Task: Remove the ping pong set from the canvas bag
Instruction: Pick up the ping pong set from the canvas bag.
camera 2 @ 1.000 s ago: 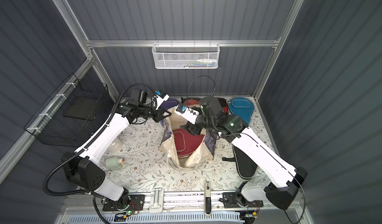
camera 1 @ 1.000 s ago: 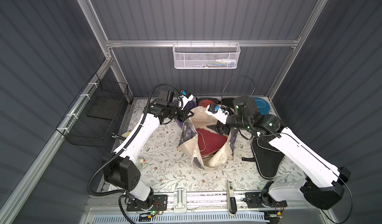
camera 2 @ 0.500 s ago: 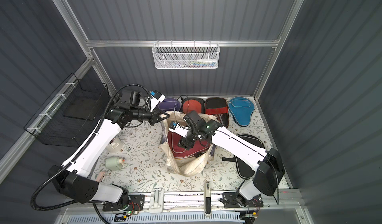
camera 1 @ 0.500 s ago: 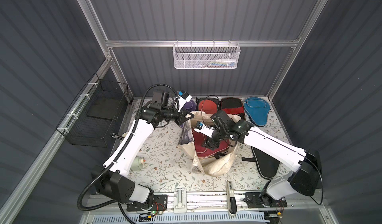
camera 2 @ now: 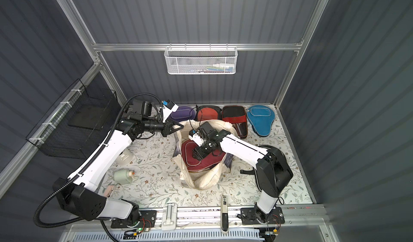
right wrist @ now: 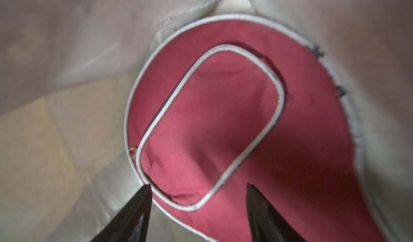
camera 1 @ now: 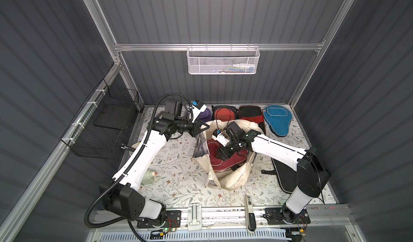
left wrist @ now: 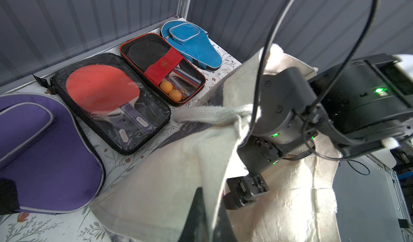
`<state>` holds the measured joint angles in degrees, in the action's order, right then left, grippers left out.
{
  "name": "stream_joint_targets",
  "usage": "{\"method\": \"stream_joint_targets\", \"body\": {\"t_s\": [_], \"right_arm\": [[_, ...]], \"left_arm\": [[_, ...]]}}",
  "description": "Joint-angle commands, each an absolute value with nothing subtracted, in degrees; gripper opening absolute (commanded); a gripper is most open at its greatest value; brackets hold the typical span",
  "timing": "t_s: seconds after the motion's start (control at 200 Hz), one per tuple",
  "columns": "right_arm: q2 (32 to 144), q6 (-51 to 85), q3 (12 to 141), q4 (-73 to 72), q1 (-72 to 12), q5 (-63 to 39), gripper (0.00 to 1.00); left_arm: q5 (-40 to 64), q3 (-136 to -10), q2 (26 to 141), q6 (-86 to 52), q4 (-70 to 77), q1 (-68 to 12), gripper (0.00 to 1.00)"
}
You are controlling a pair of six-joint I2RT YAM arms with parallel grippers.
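The cream canvas bag (camera 1: 230, 180) (camera 2: 204, 181) lies in the middle of the mat with its mouth open. My left gripper (camera 1: 202, 129) (camera 2: 176, 127) (left wrist: 211, 191) is shut on the bag's rim (left wrist: 178, 174) and holds it up. A maroon paddle cover (right wrist: 212, 109) (camera 2: 186, 148) with pale piping lies inside. My right gripper (right wrist: 197, 187) (camera 1: 220, 156) is inside the bag, open, one fingertip at the cover's piped edge and the other over its cloth. Along the back wall lie a purple cover (left wrist: 44, 151), a clear case with a red paddle (left wrist: 107, 95), a red-and-black case (left wrist: 163, 66) and a blue cover (left wrist: 190, 42).
A black paddle cover (camera 1: 283, 176) lies on the mat under the right arm. A black wire basket (camera 1: 107, 127) hangs on the left wall and a white mesh basket (camera 1: 223, 61) on the back wall. A small bottle (camera 1: 149, 176) and a cup (camera 1: 136, 146) sit by the left arm.
My right gripper has dropped from above the bag's rim down into the bag, onto the maroon cover. The left gripper still holds the rim and has shifted slightly up and toward the front.
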<state>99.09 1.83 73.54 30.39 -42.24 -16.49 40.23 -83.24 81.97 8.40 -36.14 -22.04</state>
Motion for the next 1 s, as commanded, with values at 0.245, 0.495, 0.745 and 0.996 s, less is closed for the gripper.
{"method": "stream_joint_targets", "body": {"t_s": [0.245, 0.495, 0.745, 0.996], "right_arm": [[103.1, 16.4, 70.3, 25.8, -40.0, -13.9, 0.56], [104.7, 17.3, 68.5, 23.4, -39.9, -17.1, 0.55], [108.0, 20.1, 67.9, 18.4, -39.8, -23.2, 0.28], [103.8, 17.7, 67.1, 18.7, -40.0, -23.7, 0.00]], "left_arm": [[44.8, -81.8, 80.3, 8.9, -31.9, -22.0, 0.00], [45.4, -81.5, 80.4, 8.8, -31.5, -22.0, 0.00], [45.5, -78.8, 80.0, 8.8, -30.1, -22.0, 0.00], [44.8, -77.0, 78.5, 9.0, -28.6, -22.0, 0.00]]}}
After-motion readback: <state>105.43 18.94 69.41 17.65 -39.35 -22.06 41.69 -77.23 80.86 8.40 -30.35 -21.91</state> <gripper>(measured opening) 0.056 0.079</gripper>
